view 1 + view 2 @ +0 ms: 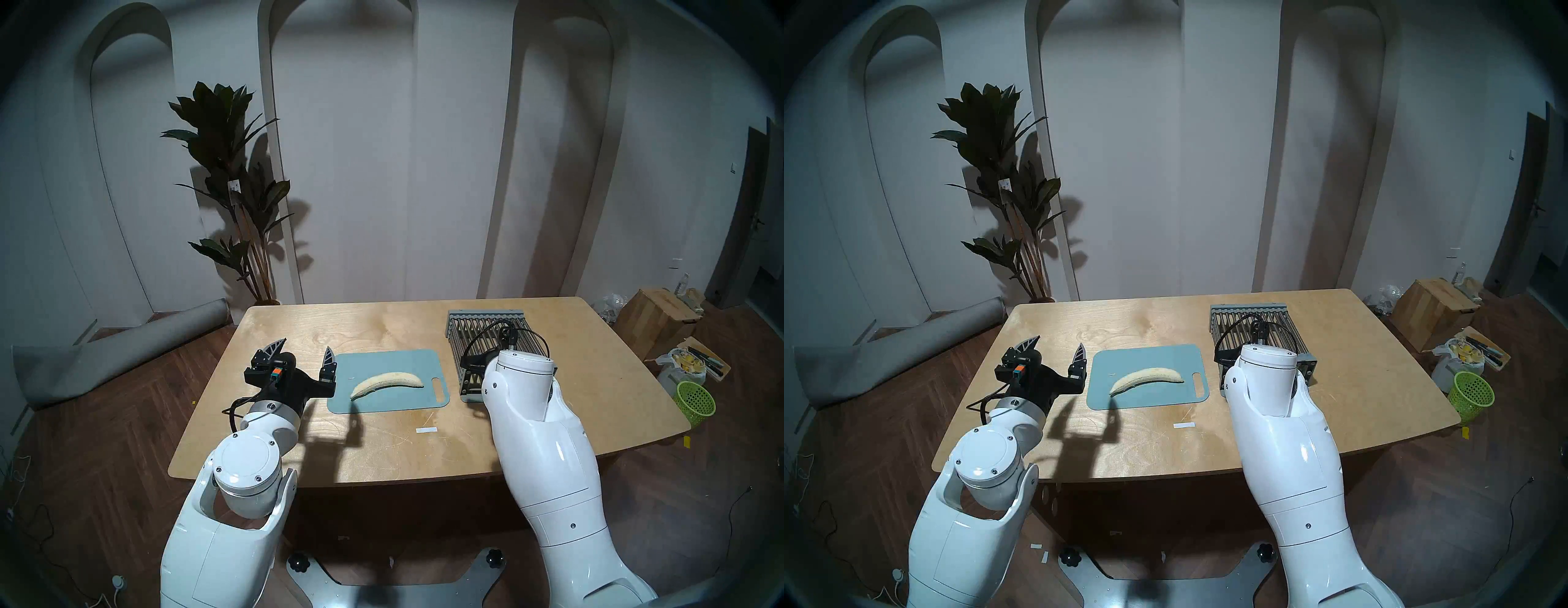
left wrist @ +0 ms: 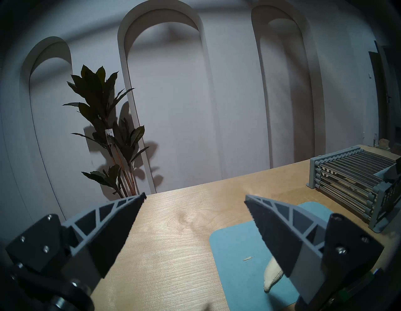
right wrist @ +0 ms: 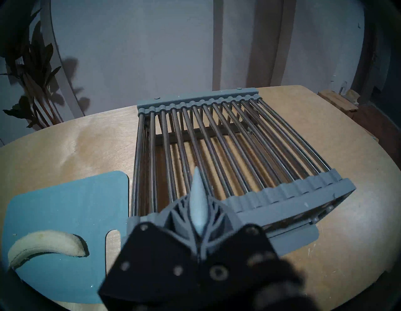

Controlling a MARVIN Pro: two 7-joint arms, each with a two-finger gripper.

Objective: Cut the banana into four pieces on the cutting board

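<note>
One whole banana (image 1: 387,384) lengthwise along cutting board (image 1: 382,361) — just right of wide-open left gripper (image 1: 303,349); right gripper (image 3: 198,208) clamping a pale blade-like tool.

Plenty of bare table (image 1: 382,450) on the near side of the cutting board (image 1: 382,361), nothing there but a small white strip (image 1: 426,430). Far side of the board is open wood too. On the board's left the left gripper (image 1: 304,356) hangs just off the edge, fingers spread wide. On the board's right the grey wire rack (image 1: 485,325) sits just beside it, and the right arm (image 1: 526,382) crowds that narrow gap, its gripper (image 3: 198,195) closed over the rack.
</note>
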